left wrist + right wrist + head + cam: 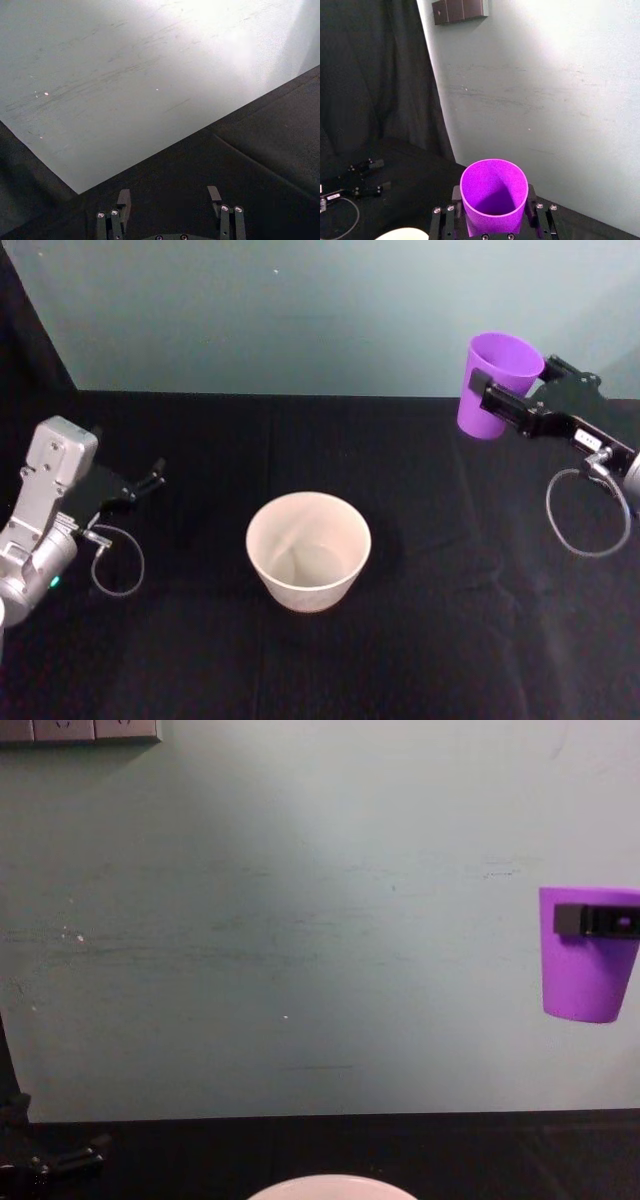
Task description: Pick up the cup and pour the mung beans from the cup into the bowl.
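Right tool: clamped on the upright cup, raised over the bench at far right (bowl centre-near, well apart); left tool parked left, fingers apart.

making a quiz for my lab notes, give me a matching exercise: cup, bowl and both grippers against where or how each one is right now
Things:
1. small bright purple plastic cup
2. wide round pale pinkish-white bowl
3. left gripper
4. right gripper

States:
A. jaws open, empty, low at the left
B. standing on the black cloth, centre
C. jaws shut on the cup, at the right
D. upright, held in the air

Pairs: 1-D, 2-B, 3-A, 4-C
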`<action>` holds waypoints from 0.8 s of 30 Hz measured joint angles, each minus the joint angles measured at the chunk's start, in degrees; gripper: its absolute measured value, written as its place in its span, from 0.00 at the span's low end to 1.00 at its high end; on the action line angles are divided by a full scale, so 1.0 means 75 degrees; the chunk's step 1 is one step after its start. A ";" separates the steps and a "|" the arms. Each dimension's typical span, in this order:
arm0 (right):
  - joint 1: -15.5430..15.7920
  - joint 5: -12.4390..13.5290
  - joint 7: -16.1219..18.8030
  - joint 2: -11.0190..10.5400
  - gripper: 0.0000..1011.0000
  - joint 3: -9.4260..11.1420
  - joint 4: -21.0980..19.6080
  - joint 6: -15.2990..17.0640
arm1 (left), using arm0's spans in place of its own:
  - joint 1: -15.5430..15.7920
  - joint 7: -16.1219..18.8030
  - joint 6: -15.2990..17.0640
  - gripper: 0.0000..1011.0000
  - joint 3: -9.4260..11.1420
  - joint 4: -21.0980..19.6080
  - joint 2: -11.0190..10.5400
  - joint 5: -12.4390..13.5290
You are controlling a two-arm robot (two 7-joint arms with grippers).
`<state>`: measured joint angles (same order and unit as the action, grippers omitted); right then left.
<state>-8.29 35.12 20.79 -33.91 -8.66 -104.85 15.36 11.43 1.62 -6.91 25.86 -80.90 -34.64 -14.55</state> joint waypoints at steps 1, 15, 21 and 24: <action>-0.0016 0.0029 0.0002 -0.0019 0.72 -0.0004 -0.0007 0.0014 | 0.0000 0.0000 0.0000 0.99 0.0000 0.0000 0.0000 0.0000; -0.0008 0.0026 -0.0005 -0.0009 0.72 0.0004 -0.0019 0.0026 | 0.0000 0.0000 0.0000 0.99 0.0000 0.0000 0.0000 0.0000; -0.0003 0.0019 -0.0012 -0.0005 0.72 0.0008 -0.0025 0.0026 | 0.0000 0.0000 0.0000 0.99 0.0000 0.0000 0.0000 0.0000; 0.0000 0.0017 -0.0017 -0.0003 0.72 0.0011 -0.0026 0.0025 | 0.0000 0.0000 0.0000 0.99 0.0000 0.0001 0.0000 0.0000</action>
<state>-8.29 35.25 20.67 -33.93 -8.58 -105.04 15.56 11.43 1.62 -6.91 25.86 -80.90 -34.65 -14.55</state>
